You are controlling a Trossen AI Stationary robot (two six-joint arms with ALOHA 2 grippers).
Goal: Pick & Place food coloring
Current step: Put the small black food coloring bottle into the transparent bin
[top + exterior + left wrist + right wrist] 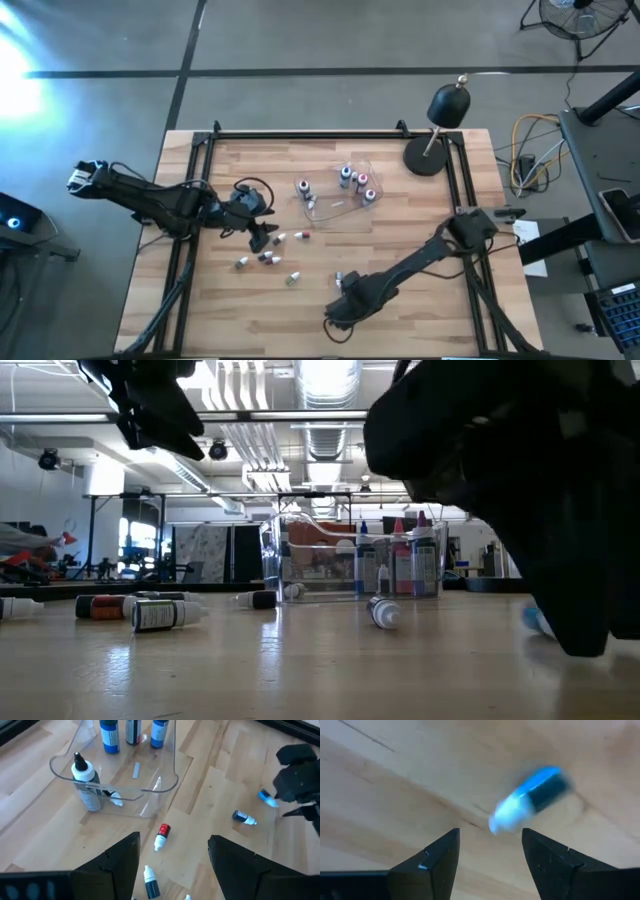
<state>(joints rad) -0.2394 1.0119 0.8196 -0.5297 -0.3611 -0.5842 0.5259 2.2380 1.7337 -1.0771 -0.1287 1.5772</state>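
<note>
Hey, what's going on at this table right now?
The right gripper is low over the wood, open around nothing, with a blue food coloring bottle lying just ahead. The left gripper hangs open above loose bottles. Several bottles already stand in the clear tub.

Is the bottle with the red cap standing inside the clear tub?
Yes, the red-capped bottle stands inside the clear tub.

Pale wooden plank tabletop (400, 240) with black metal frame, centre of high view. Clear plastic tub (165, 780) holds blue-capped dropper bottles (109, 735). White-capped red bottle (161, 836) on wood below tub. Blue-and-black bottle (535, 795), right wrist view centre. Black dome lamp (448, 105), upper right.
</note>
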